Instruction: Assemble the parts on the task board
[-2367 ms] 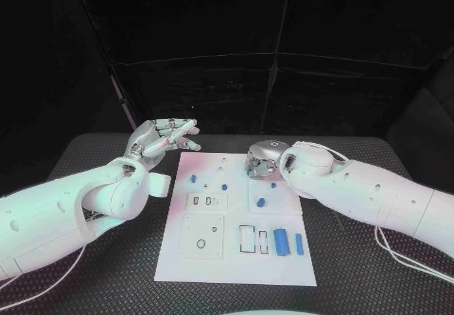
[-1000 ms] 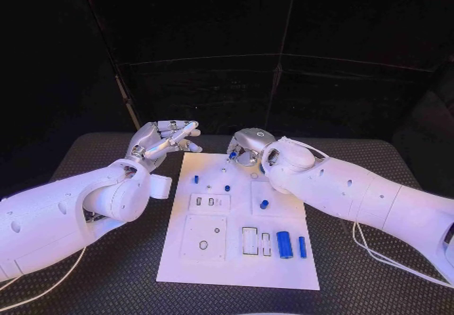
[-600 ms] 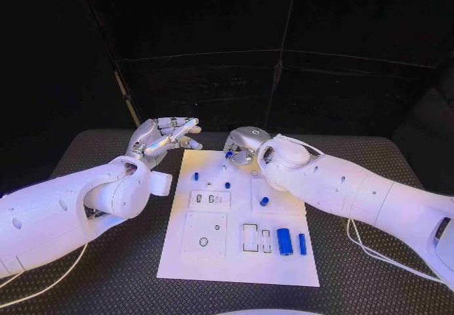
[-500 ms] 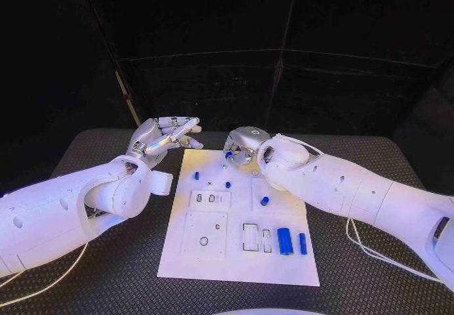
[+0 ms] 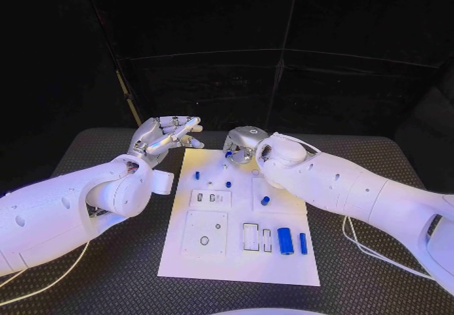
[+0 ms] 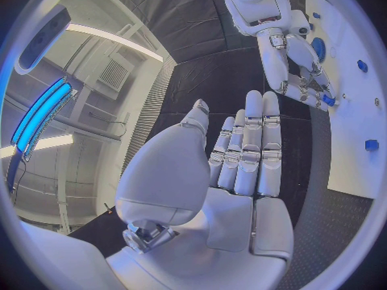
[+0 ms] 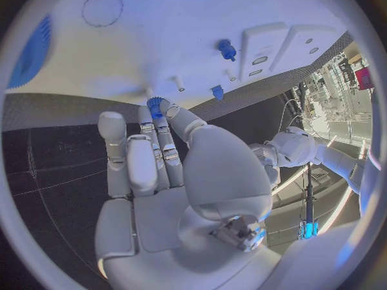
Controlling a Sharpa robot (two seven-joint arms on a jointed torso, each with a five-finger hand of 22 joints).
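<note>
Robotics test lab, enclosed bench.
A black table [image 5: 113, 275] with woven matting stands before dark curtained walls; ceiling strip lights [image 6: 113, 37], an air vent [image 6: 115, 75] and equipment stands [image 7: 309, 193] indicate an indoor laboratory hall.

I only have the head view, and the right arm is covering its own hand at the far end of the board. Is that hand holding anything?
Observer: Yes. In the right wrist view the right hand pinches a small blue part between its thumb and a finger.
Operator: And the left hand, anything in its palm? I see it from the back.
Observer: Nothing. The left wrist view shows the left hand with a bare palm and its fingers stretched out straight, side by side.
</note>
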